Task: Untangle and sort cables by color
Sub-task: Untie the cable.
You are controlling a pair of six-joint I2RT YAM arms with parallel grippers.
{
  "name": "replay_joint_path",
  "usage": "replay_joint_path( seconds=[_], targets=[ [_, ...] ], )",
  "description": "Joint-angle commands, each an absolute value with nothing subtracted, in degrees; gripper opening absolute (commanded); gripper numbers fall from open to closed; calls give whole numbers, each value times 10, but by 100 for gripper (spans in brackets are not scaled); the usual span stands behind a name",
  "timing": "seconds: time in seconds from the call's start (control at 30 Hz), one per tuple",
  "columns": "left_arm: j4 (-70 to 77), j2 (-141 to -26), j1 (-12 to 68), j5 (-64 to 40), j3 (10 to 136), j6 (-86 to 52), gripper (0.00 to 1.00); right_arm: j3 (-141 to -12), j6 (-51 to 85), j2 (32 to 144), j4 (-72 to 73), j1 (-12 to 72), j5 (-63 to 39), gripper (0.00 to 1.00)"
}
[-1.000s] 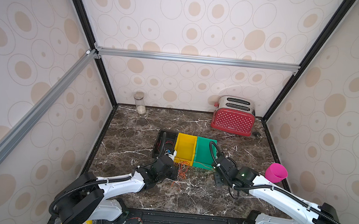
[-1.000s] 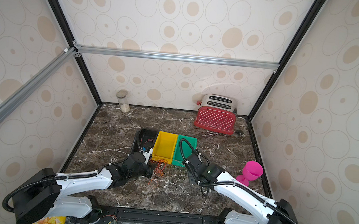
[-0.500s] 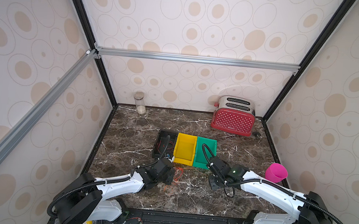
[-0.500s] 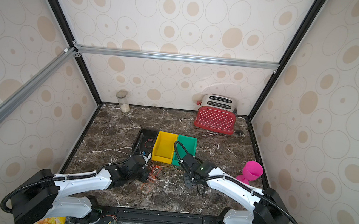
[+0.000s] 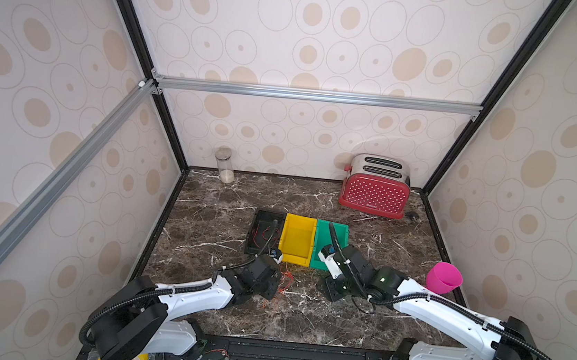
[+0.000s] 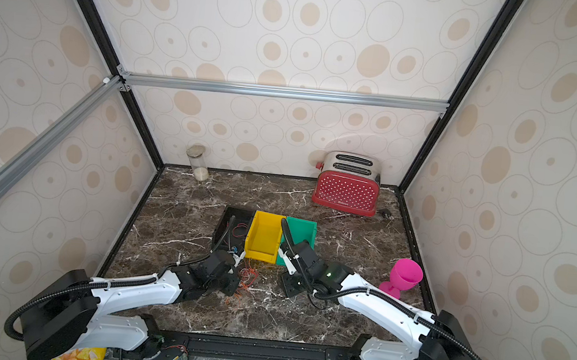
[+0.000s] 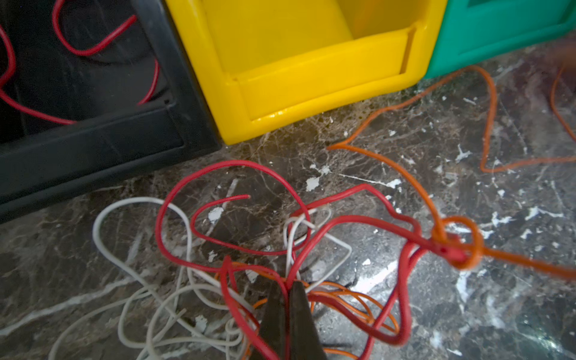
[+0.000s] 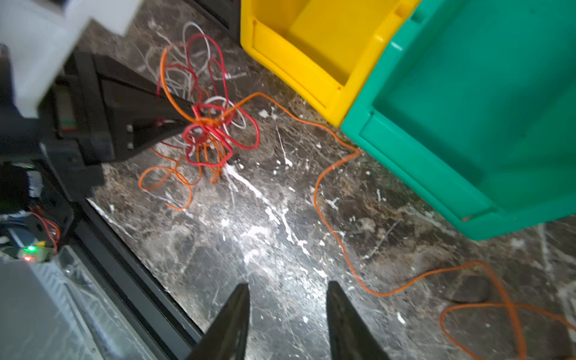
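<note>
Shows orange cable trailing from green bin's front corner just beside released right claw, left claw clenched on tangle farther from that bin.

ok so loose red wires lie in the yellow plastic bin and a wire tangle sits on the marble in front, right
Wrong bin: the left wrist view shows the loose red wires in the black plastic bin; the yellow plastic bin looks empty. The tangle of red, white and orange wires does sit on the marble tabletop in front.
</note>
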State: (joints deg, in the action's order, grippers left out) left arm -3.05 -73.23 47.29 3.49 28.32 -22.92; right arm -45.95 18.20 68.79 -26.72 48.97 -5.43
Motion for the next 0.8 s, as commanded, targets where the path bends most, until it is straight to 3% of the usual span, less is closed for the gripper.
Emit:
replay_joint_path(
  seconds=[0.0, 0.17, 0.77],
  targets=[
    [-54, -734, 480, 33, 302, -211, 2, -468, 129, 682, -236, 494, -66, 49],
    [-56, -733, 483, 35, 303, -207, 2, -455, 94, 701, -175, 494, -70, 54],
    [-38, -659, 492, -93, 294, -213, 1, -432, 84, 828, -37, 494, -117, 51]
  ],
)
